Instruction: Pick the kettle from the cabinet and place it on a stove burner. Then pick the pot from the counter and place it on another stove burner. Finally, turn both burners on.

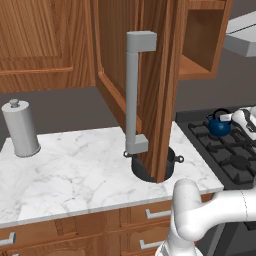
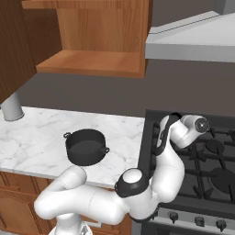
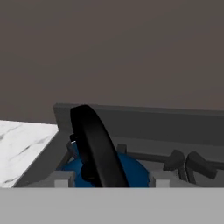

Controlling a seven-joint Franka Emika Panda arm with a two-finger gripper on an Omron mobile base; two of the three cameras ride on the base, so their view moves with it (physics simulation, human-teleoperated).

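The blue kettle [image 1: 219,127] stands upright on the back left burner of the black cooktop [image 1: 235,161], close to the counter's edge. My gripper [image 1: 231,119] hovers just to its right at handle height; its fingers are not clear enough to judge. The hand view looks from very near at the kettle's black arched handle [image 3: 97,151] and blue body [image 3: 133,173] on the grate. The dark pot [image 2: 86,146] sits on the marble counter [image 2: 36,137], left of the stove; in the left base view the pot [image 1: 171,161] is partly hidden behind the open cabinet door [image 1: 150,85].
The cabinet door with its long grey bar handle [image 1: 133,90] swings out over the counter. A tall grey canister [image 1: 20,128] stands at the back left. The open cabinet shelf [image 2: 92,62] is bare. A range hood [image 2: 193,41] hangs over the stove, and knobs [image 2: 199,221] line the stove front.
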